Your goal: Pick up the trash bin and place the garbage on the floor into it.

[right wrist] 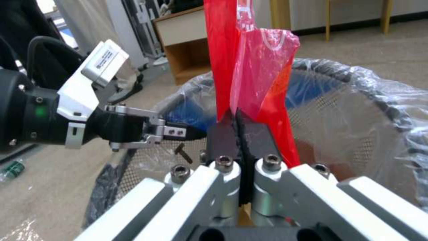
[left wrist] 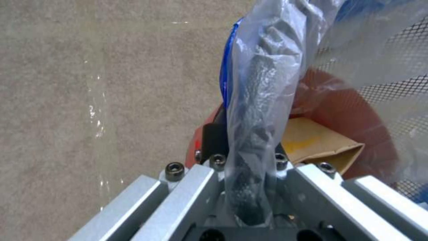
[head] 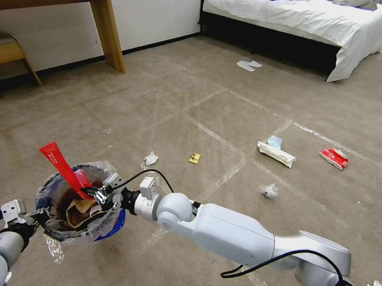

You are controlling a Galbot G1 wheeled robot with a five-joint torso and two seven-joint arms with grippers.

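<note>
The mesh trash bin point(head: 76, 205) hangs off the floor from my left gripper point(head: 35, 217), clamped tight on its bag-covered rim; it seems light, but the liner looks slippery. My right gripper point(head: 96, 194), over the opening, pinches a floppy red wrapper strip point(head: 63, 166) by its lower end.

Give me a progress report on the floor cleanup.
Done: the left tool holds the trash bin by its rim, off the floor, and a brown paper bag already lies inside. In hand: the right tool, over the bin, is shut on the red wrapper strip. Left on the carpet: a crumpled tissue, a yellow wrapper, a white packet, a red-white packet.
</note>
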